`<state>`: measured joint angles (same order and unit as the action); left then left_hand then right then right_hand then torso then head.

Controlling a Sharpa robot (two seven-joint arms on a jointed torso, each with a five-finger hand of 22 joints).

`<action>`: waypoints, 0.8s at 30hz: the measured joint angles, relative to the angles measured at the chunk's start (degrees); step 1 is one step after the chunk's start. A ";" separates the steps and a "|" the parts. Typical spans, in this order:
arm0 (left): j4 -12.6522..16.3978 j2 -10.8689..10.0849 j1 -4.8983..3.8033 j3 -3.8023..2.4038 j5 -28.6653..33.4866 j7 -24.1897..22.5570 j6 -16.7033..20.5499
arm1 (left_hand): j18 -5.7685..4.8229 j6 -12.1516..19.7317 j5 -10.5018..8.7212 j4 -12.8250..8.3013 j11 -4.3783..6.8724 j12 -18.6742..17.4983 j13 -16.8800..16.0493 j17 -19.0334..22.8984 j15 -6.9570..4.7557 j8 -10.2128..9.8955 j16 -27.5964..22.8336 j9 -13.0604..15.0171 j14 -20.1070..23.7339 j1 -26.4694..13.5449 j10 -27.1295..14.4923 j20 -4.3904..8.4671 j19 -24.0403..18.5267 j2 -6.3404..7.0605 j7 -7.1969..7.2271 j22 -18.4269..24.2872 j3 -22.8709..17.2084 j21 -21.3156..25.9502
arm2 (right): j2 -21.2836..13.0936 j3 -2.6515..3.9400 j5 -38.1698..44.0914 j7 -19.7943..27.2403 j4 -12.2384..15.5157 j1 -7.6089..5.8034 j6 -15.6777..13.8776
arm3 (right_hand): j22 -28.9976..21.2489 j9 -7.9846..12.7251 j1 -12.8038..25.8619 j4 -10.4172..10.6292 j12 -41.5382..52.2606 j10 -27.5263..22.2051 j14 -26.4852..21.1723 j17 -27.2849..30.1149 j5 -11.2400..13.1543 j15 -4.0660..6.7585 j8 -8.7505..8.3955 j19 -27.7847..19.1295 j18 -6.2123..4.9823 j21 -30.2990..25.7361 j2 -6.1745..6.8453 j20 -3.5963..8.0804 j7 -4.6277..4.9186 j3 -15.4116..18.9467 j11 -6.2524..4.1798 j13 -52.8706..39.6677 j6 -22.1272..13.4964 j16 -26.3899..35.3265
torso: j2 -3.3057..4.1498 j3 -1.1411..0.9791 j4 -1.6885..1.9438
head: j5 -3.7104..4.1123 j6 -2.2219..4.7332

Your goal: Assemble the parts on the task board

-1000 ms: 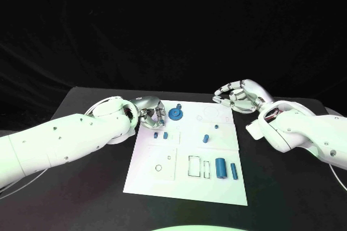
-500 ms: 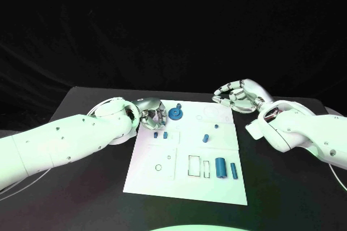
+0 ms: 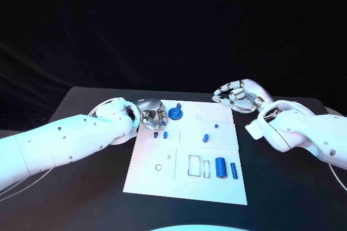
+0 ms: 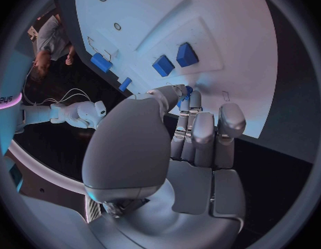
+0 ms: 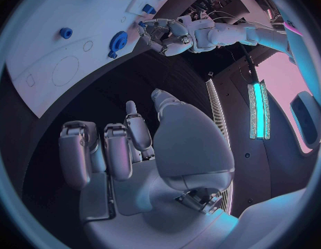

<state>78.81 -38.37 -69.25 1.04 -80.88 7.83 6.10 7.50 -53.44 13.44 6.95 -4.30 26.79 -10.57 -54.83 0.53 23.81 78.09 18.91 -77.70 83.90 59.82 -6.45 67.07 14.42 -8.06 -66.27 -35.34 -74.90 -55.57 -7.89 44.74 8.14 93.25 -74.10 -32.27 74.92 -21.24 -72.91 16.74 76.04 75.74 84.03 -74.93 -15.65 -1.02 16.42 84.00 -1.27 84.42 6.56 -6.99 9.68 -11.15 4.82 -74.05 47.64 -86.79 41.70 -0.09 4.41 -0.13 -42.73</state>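
White task board [image 3: 155, 161] flat mid-table; blue parts [image 3: 220, 168] scattered on it.

— What do you have behind the table [image 3: 87, 191]?
— A black curtain [image 3: 173, 35], hanging in folds across the whole back.
— And the table itself?
— Black, matte, its far edge straight against the curtain.
— Any lamps?
— You'll find a cyan light strip [image 5: 258, 109] upright beyond the right hand, with a pink glow beside it.
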 measured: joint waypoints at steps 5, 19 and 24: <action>-0.47 0.25 0.06 0.03 0.05 0.14 -0.22 | 0.00 0.00 0.00 0.00 0.00 -0.34 -0.01 0.13 0.00 0.00 0.00 0.00 0.00 0.00 0.00 0.00 0.00 0.00 0.00 0.00 0.00 0.00 | -0.01 0.00 0.00 0.01 0.01 0.00 0.00 | -0.01 0.00 0.08 0.00 0.00 0.00 0.00 0.00 0.00 0.00 0.00 0.00 0.00 0.00 -0.08 0.00 0.00 0.00 0.00 0.00 0.00 0.00 | 0.00 -0.01 -0.02 | -0.01 -0.01; -0.71 0.45 0.11 0.01 0.16 0.16 -0.53 | 0.00 0.01 0.00 -0.15 0.00 -0.35 0.04 0.29 0.00 -0.10 0.00 -0.02 0.00 0.00 0.00 0.00 0.00 0.00 0.00 0.08 -0.16 0.00 | -0.07 0.00 0.00 0.02 0.05 0.00 0.00 | -0.01 0.05 0.07 0.00 0.00 0.00 0.00 0.01 0.00 0.00 -0.01 0.00 0.00 0.00 -0.07 0.00 0.00 0.00 0.00 0.00 0.00 0.00 | -0.01 -0.01 0.00 | 0.09 -0.12; -0.70 0.45 0.13 0.03 0.29 0.16 -0.56 | 0.00 0.13 0.00 -0.15 -0.01 -1.22 0.36 0.61 0.00 -1.45 0.00 -0.30 0.00 -0.28 0.00 0.00 0.00 0.28 -0.12 0.16 -0.15 0.00 | -0.09 0.00 0.00 0.02 0.05 0.00 0.00 | -0.02 0.05 0.07 0.00 0.00 0.00 0.00 0.01 0.00 0.00 -0.02 0.00 0.00 0.00 -0.07 0.00 0.00 0.00 0.00 0.00 0.00 0.00 | -0.03 -0.01 0.03 | 0.13 -0.12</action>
<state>78.11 -37.92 -69.13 1.07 -80.59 7.99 5.54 7.50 -53.31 13.44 6.80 -4.31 25.58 -10.21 -54.22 0.53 22.37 78.09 18.62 -77.70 83.62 59.81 -6.45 67.06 14.70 -8.18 -66.11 -35.50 -74.90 -55.66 -7.89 44.75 8.16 93.30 -74.10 -32.27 74.90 -21.20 -72.84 16.74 76.04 75.74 84.03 -74.91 -15.65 -1.02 16.40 84.00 -1.27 84.42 6.49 -6.99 9.68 -11.15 4.82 -74.04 47.64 -86.80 41.67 -0.10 4.44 -0.01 -42.85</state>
